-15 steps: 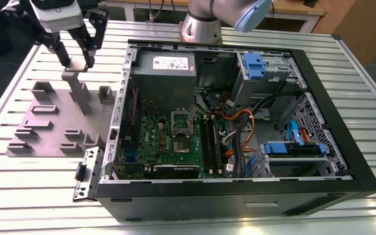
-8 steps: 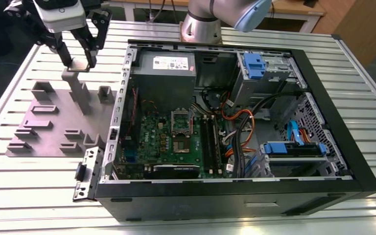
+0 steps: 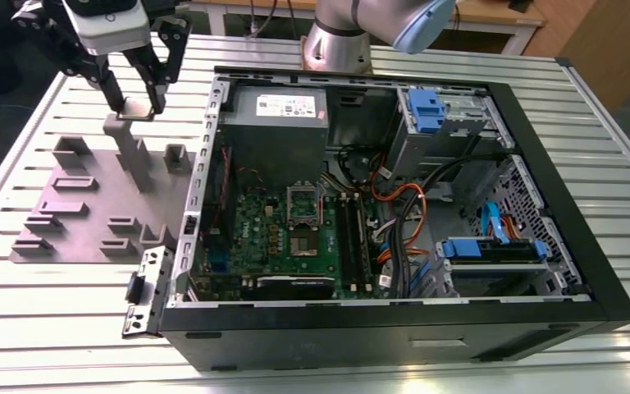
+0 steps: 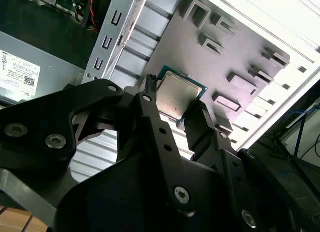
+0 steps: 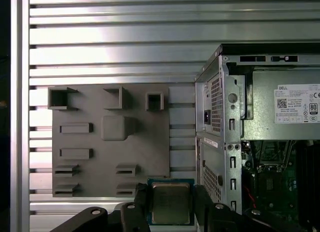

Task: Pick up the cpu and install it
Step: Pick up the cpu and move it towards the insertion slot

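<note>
- The claw (image 3: 135,107) is clamped on the cpu (image 5: 171,204), with one black finger (image 4: 150,92) against each of two opposite edges.
- In both wrist views the chip's silvery metal top faces the cameras, framed by a thin green rim, and it sits flat between the fingers.
- In the exterior view the claw hangs over the grey fixture plate (image 3: 85,209), at the exterior view's left of the open computer case (image 3: 577,205). The cpu is held up above one of the plate's taller posts; I cannot tell whether it touches the post.
- The plate lies flat on the slatted aluminium surface (image 3: 52,328), just beside the case wall, and its raised blocks and slots show nothing in them.
- Inside the case the green motherboard (image 3: 276,246) lies exposed. Its rectangular silver socket frame (image 3: 304,209) is near the middle, well apart from the claw.
- The grey power supply (image 3: 276,115) with its white label fills the case corner nearest the claw.
</note>
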Robot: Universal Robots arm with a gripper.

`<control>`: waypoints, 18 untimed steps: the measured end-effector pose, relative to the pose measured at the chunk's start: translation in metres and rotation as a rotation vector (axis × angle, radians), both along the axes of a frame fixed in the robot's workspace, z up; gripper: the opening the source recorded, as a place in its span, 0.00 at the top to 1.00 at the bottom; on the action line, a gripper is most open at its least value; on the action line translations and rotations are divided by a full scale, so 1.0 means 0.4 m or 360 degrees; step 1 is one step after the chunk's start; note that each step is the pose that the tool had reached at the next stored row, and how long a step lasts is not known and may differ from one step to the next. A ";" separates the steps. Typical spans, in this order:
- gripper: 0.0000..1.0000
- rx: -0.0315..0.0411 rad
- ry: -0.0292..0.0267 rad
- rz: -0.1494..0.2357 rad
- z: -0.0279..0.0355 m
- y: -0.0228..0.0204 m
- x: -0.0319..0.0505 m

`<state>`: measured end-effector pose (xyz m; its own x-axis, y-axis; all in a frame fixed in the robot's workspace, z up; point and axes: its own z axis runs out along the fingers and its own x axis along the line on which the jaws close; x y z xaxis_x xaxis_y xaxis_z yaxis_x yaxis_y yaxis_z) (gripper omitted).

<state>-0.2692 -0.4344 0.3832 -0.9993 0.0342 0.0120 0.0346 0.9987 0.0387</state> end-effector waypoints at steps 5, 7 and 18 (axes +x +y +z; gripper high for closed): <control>0.53 0.0000 0.00000 0.0000 0.000 0.000 0.006; 0.53 0.0000 0.00000 0.0000 0.000 0.000 0.009; 0.53 0.0000 0.00000 0.0000 0.000 0.000 0.022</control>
